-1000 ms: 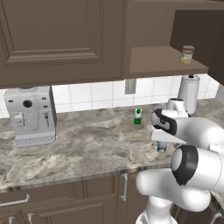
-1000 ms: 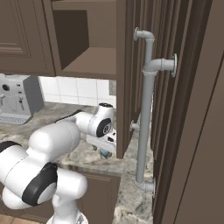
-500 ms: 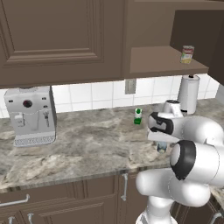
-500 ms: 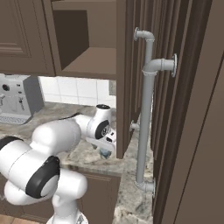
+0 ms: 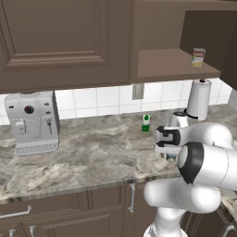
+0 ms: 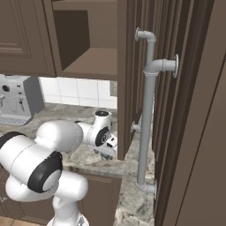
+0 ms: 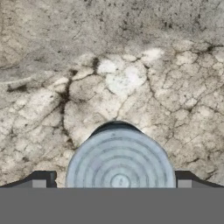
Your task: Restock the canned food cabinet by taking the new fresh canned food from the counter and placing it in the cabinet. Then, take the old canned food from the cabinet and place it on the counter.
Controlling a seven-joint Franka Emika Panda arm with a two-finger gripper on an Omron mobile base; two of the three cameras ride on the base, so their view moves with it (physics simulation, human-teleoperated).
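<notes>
The new fresh canned food [image 7: 120,162] stands upright on the counter [image 5: 92,152], its ringed silvery lid facing the hand camera. My gripper [image 7: 111,183] is open and pointing down, with one fingertip [image 7: 39,181] on each side of the can, apart from its wall. In the base views the gripper [image 5: 169,155] [image 6: 106,153] hangs low over the counter at its right end, and the hand covers most of the can [image 6: 106,156]. The old canned food [image 5: 198,57], with a red and yellow label, stands on the shelf of the open cabinet [image 5: 176,69] above.
A green-and-white bottle [image 5: 146,123] stands near the tiled wall behind the hand. A paper towel roll [image 5: 198,99] is at the back right and a coffee machine [image 5: 32,121] at the left. A grey pipe [image 6: 148,110] runs up the tall brown panel on the right.
The hand has come down a little toward the counter, so the fingers now sit lower beside the can. The jaws stay wide. Nothing else has moved.
</notes>
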